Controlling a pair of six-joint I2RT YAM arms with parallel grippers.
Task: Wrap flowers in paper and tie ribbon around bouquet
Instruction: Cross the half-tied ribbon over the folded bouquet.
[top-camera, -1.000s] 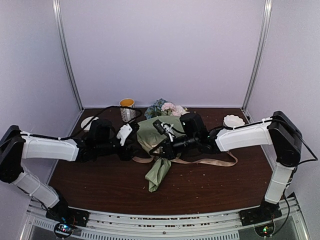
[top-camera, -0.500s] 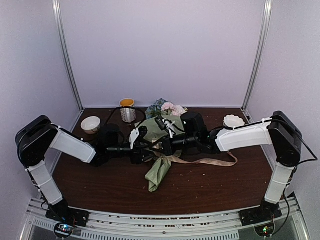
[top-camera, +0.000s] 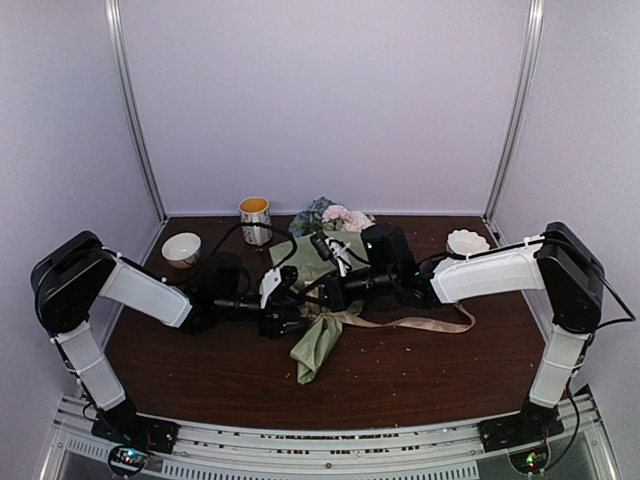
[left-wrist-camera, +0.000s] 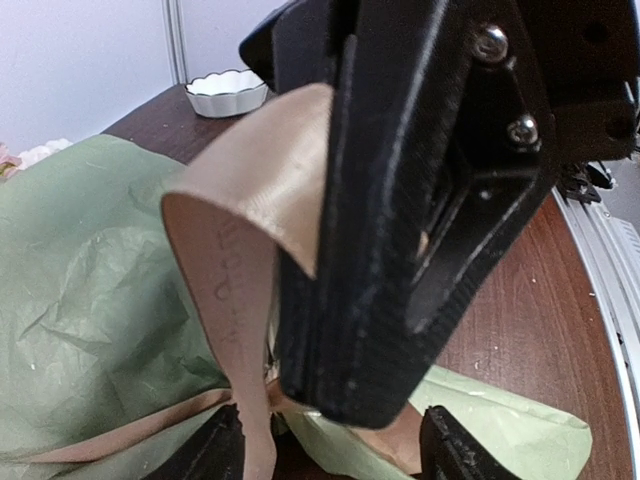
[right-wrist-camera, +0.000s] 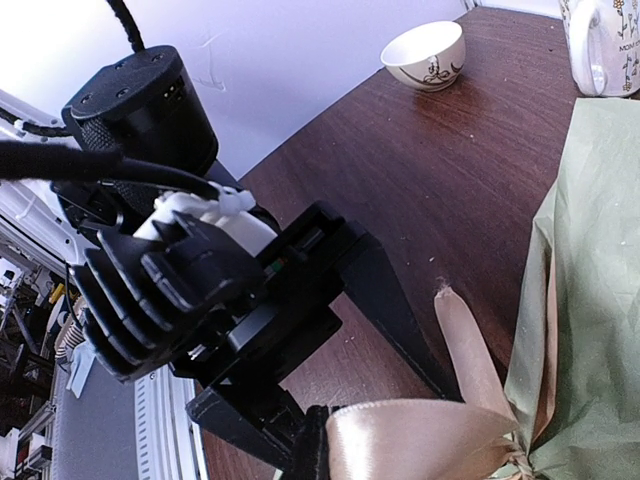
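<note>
Overhead, mid-table (top-camera: 420, 380), the bouquet (top-camera: 316, 348) lies in its green paper (top-camera: 296, 262), flowers (top-camera: 338, 215) toward the far wall and ribbon (top-camera: 410, 324) trailing right; my left claw (top-camera: 288, 303) and right claw (top-camera: 325, 292) meet nose to nose over the wrap, with a mug (top-camera: 255, 218), bowl (top-camera: 181, 247) and white dish (top-camera: 467, 241) along the back. Left wrist view: the left claw's fingers (left-wrist-camera: 215, 452) stand well apart, gripping nothing, with the right claw's black tip and a ribbon loop between them, above crinkled paper. Right wrist view: the right claw is pinched fully closed on that ribbon loop, the left claw just beyond.
</note>
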